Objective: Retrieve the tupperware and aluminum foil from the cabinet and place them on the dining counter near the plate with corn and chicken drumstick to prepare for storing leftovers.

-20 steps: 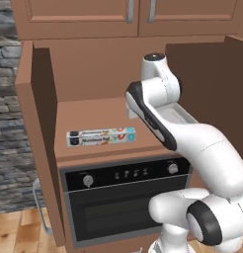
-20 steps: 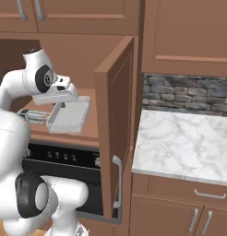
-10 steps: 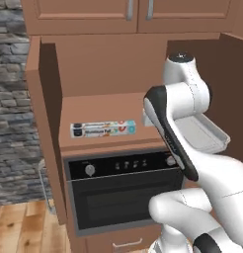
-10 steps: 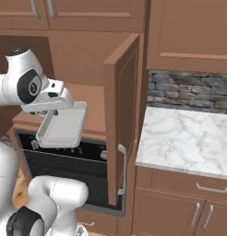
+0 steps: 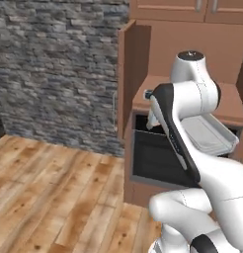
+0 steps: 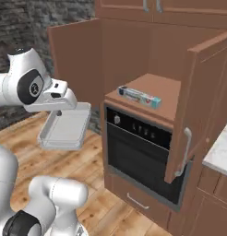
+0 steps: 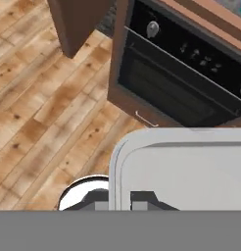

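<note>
While the cabinet (image 6: 147, 87) stands with both doors swung wide, the aluminum foil (image 6: 139, 97) lies alone on its brown shelf above the black oven (image 6: 143, 152). Wood-plank floor (image 5: 49, 192) spreads below, with a grey stone wall (image 5: 54, 69) at the left. Clenched on the tupperware's (image 6: 65, 126) rim, the gripper (image 6: 58, 112) holds the empty tray in the air, outside the cabinet over the floor.

A grey stone wall (image 5: 59, 74) stands behind a wooden plank floor (image 5: 49, 197). Brown cabinets (image 6: 134, 55) surround a built-in black oven (image 6: 138, 152) with knobs along its top. One cabinet door (image 6: 198, 101) hangs open, a metal handle (image 6: 183, 152) on it.
</note>
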Controlling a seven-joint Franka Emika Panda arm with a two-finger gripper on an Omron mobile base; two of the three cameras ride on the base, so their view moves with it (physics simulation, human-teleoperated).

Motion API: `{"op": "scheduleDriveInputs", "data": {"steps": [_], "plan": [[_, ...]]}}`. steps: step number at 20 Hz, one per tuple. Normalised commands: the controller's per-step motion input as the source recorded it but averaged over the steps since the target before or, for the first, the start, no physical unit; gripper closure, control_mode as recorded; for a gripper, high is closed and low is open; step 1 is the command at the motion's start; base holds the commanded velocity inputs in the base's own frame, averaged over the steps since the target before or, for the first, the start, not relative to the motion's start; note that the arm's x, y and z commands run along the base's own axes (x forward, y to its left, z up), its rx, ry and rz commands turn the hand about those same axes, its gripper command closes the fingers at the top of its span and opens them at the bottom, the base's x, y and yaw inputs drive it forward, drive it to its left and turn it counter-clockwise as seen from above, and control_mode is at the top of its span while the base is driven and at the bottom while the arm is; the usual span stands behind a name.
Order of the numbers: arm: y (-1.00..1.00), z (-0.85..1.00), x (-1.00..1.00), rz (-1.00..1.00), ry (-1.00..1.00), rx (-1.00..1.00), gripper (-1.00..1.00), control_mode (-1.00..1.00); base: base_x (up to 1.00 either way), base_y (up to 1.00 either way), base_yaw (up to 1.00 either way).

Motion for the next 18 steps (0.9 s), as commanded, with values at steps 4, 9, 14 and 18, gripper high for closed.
{"op": "scheduleDriveInputs", "data": {"steps": [4, 9, 14, 18], "plan": [[0.00, 0.00, 0.00, 0.00, 0.00, 0.00, 1.00, 1.00, -0.13, 0.11, 1.00], [0.00, 0.00, 0.00, 0.00, 0.00, 0.00, 1.00, 1.00, 0.08, 0.00, 1.00], [0.00, 0.00, 0.00, 0.00, 0.00, 0.00, 1.00, 1.00, 0.30, 0.00, 0.95], [0.00, 0.00, 0.00, 0.00, 0.00, 0.00, 1.00, 1.00, 0.35, 0.00, 0.94]]}}
